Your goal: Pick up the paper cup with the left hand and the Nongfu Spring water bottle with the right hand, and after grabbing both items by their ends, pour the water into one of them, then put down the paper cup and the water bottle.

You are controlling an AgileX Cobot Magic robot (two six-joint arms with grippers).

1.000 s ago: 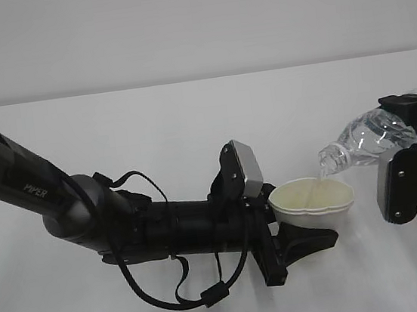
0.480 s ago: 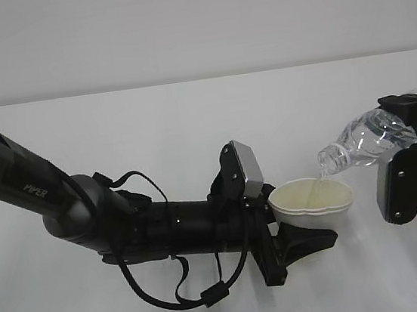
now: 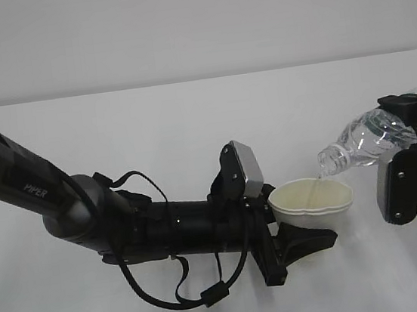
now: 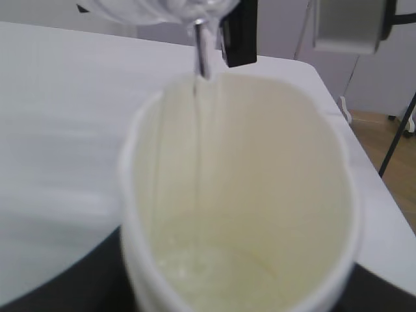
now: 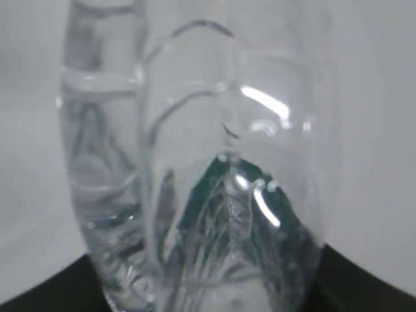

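The paper cup (image 3: 312, 202) sits clamped in the fingers of the left hand (image 3: 299, 240), held near its base, rim up and squeezed into an oval. It hangs just above the white bench (image 3: 190, 128), roughly mid-scene. The Nongfu Spring water bottle (image 3: 362, 139) is clamped at its base end by the fingers of the right hand (image 3: 410, 154), which grips it from the 3 o'clock side of the exterior view.

The relation that matters is the bottle's long axis: it runs from the right hand at about 2 o'clock down toward 8 o'clock, with the open neck (image 3: 331, 160) the lowest point, poised just above the cup's rim on its 2 o'clock edge. In the left wrist view a thin stream of water (image 4: 197, 130) falls from the neck at 12 o'clock into the cup's cream inside, and a shallow pool shows at the bottom (image 4: 208, 273).

By my reading the pour is under way and the cup far from full. The next move would call for rolling the bottle's neck back up past level before either arm lowers; the cup's mouth lies directly below the neck, so drift toward 3 o'clock would spill onto the bench
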